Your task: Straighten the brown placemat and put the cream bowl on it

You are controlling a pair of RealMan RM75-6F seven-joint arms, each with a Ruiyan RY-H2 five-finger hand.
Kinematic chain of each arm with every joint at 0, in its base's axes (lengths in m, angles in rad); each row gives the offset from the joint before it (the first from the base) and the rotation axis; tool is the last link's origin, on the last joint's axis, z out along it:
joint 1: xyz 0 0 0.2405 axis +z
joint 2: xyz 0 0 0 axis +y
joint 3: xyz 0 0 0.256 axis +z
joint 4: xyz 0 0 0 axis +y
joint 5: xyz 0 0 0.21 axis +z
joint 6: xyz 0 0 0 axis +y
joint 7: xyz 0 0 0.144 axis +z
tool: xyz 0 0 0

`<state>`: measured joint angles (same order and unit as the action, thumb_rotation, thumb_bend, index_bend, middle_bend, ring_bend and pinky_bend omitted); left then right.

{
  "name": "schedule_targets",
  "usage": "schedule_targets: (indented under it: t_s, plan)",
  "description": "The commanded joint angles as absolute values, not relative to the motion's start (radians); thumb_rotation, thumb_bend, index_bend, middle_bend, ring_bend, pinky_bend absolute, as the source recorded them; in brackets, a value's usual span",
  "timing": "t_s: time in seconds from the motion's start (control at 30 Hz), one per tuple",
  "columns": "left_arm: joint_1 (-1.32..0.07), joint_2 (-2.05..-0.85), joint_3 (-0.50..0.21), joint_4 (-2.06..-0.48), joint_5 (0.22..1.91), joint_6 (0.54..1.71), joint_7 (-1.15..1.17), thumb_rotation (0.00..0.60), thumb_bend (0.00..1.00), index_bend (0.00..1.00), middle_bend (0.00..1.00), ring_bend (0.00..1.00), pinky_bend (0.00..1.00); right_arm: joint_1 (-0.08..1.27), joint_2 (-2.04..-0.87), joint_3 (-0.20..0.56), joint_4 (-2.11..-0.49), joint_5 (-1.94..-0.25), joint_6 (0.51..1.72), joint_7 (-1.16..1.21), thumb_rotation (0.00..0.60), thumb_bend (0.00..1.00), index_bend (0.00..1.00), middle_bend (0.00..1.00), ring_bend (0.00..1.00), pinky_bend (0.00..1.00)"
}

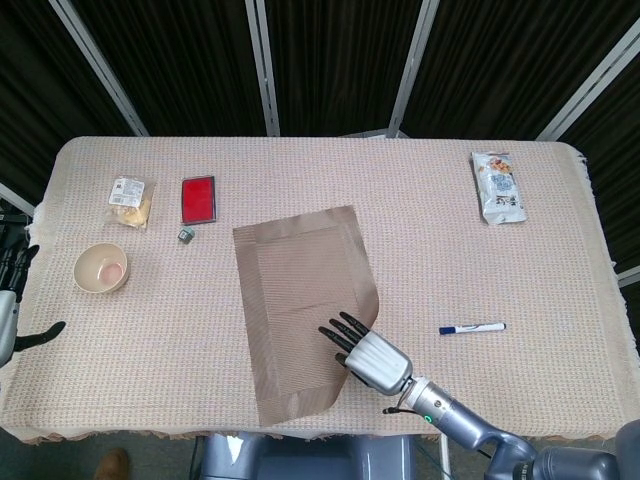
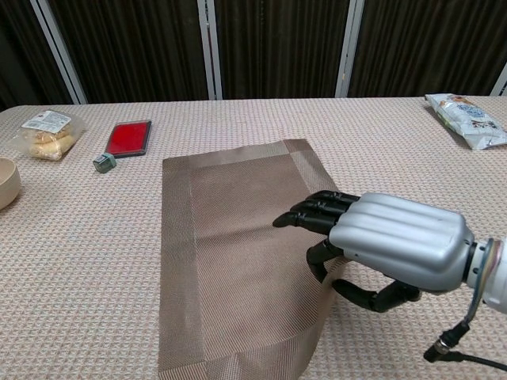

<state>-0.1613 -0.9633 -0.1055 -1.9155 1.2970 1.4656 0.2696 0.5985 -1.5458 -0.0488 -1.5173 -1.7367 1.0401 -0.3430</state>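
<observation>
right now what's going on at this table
The robot's right hand grips the near right corner of the brown placemat, and that corner is lifted and curled under the fingers. The mat lies askew on the tablecloth. The cream bowl sits off to the left, not on the mat. The left hand shows only at the table's left edge, touching nothing visible.

Brown placemat (image 1: 300, 300) askew, corner lifted; cream bowl (image 1: 100, 268) apart, upright.
</observation>
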Motion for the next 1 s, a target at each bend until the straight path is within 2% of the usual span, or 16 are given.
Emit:
schedule_targets:
  t_s: [0.03, 0.33, 0.57, 0.7, 0.87, 0.97, 1.0]
  plan:
    - [-0.160, -0.962, -0.106, -1.915, 1.297, 1.466, 0.268, 0.600, 0.00, 0.00, 0.00, 0.00, 0.00, 0.598, -1.526, -0.059, -1.524, -1.754, 1.053, -0.343, 0.600, 0.52, 0.88, 0.05, 0.00, 0.00]
    - [-0.160, -0.961, -0.110, -1.909, 1.288, 1.462, 0.270, 0.600, 0.00, 0.00, 0.00, 0.00, 0.00, 0.627, -1.350, -0.104, -1.500, -1.909, 1.113, -0.425, 0.600, 0.51, 0.88, 0.06, 0.00, 0.00]
    - [-0.160, -0.966, -0.115, -1.904, 1.276, 1.461, 0.278, 0.600, 0.00, 0.00, 0.00, 0.00, 0.00, 0.713, -1.257, -0.054, -1.378, -1.987, 1.096, -0.514, 0.600, 0.49, 0.88, 0.06, 0.00, 0.00]
    - [-0.161, -0.967, -0.118, -1.895, 1.264, 1.457, 0.276, 0.600, 0.00, 0.00, 0.00, 0.00, 0.00, 0.777, -1.248, -0.016, -1.284, -2.005, 1.056, -0.544, 0.600, 0.45, 0.88, 0.07, 0.00, 0.00]
    - [-0.162, -0.969, -0.121, -1.888, 1.250, 1.450, 0.276, 0.600, 0.00, 0.00, 0.00, 0.00, 0.00, 0.875, -1.281, -0.002, -1.145, -2.051, 0.984, -0.572, 0.600, 0.38, 0.76, 0.08, 0.00, 0.00]
    - [-0.162, -0.971, -0.123, -1.883, 1.242, 1.449, 0.275, 0.600, 0.00, 0.00, 0.00, 0.00, 0.00, 0.915, -1.317, 0.001, -1.049, -2.071, 0.991, -0.567, 0.600, 0.36, 0.77, 0.08, 0.00, 0.00]
    - [-0.162, -0.971, -0.124, -1.881, 1.238, 1.447, 0.274, 0.600, 0.00, 0.00, 0.00, 0.00, 0.00, 0.922, -1.326, 0.002, -1.021, -2.072, 0.995, -0.568, 0.600, 0.35, 0.73, 0.07, 0.00, 0.00]
